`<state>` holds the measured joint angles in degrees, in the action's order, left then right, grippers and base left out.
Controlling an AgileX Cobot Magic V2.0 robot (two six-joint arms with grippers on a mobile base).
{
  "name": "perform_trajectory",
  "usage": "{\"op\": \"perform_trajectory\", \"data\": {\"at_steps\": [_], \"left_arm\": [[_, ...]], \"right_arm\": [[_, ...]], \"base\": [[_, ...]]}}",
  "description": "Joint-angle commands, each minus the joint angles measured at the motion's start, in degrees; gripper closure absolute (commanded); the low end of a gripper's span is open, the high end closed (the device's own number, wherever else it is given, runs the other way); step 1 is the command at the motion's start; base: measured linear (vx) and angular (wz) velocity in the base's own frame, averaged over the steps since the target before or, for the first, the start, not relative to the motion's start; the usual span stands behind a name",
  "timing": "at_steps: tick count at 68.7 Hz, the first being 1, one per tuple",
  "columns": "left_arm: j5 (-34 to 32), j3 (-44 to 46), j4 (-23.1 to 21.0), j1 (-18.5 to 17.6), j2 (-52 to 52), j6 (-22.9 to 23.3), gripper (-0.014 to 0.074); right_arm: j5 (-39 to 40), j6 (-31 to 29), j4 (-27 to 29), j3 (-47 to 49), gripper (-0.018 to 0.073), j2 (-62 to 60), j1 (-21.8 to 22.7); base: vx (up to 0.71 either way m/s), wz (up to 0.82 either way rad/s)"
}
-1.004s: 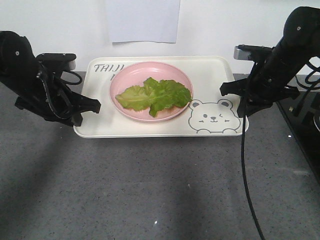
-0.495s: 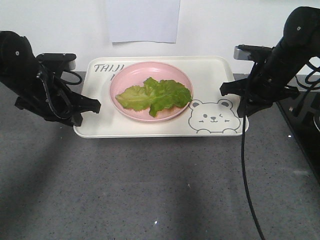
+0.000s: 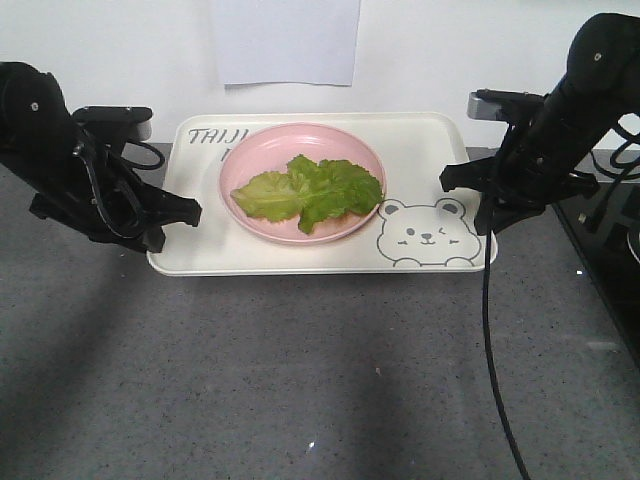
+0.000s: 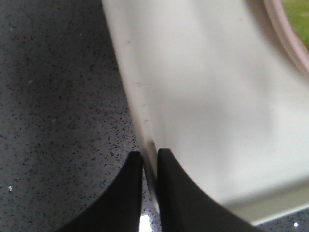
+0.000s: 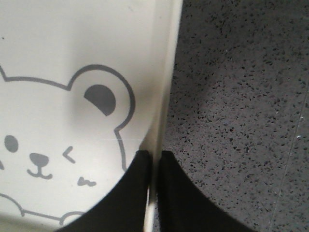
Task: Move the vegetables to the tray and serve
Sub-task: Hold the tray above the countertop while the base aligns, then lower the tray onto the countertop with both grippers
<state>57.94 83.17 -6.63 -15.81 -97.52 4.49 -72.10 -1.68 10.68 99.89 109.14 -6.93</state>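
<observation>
- Tray (image 3: 270,255): held above the grey counter (image 3: 300,380), cream-white; already lifted, serving outstanding.
- Pink plate (image 3: 245,160): seated on the tray.
- Vegetables (image 3: 310,190): lettuce lying on the plate; transfer judged complete.
- Left gripper (image 4: 149,166): raised at the tray's left rim, clamped onto that rim.
- Right gripper (image 5: 154,166): mirrored at the right rim beside the bear drawing, pinching the rim.

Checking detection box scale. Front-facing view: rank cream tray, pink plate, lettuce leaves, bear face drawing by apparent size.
1. Cream-white rectangular plastic tray
2. Round pink plate
3. Green lettuce leaves
4. Grey winking bear face drawing, clearly narrower than the leaves
</observation>
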Motion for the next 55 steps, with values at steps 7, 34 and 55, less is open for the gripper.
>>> {"op": "perform_trajectory", "data": {"at_steps": [7, 34, 55], "left_arm": [[-5.2, 2.0, -7.5, -1.5, 3.2, -1.7, 0.0603], [-6.9, 2.0, -6.8, -1.5, 3.2, -1.7, 0.0603], [-5.9, 2.0, -3.7, -1.5, 3.0, -1.6, 0.0603]], "right_arm": [[-1.3, -1.3, 7.7, 1.5, 0.0563, -3.6, -1.0], [-0.7, -1.4, 7.6, 1.5, 0.0563, -3.6, -1.0], [-1.3, -3.6, 8.3, 1.5, 0.0563, -3.6, -1.2]], "base": [[0.0, 0.0], [0.0, 0.0], [0.0, 0.0]]}}
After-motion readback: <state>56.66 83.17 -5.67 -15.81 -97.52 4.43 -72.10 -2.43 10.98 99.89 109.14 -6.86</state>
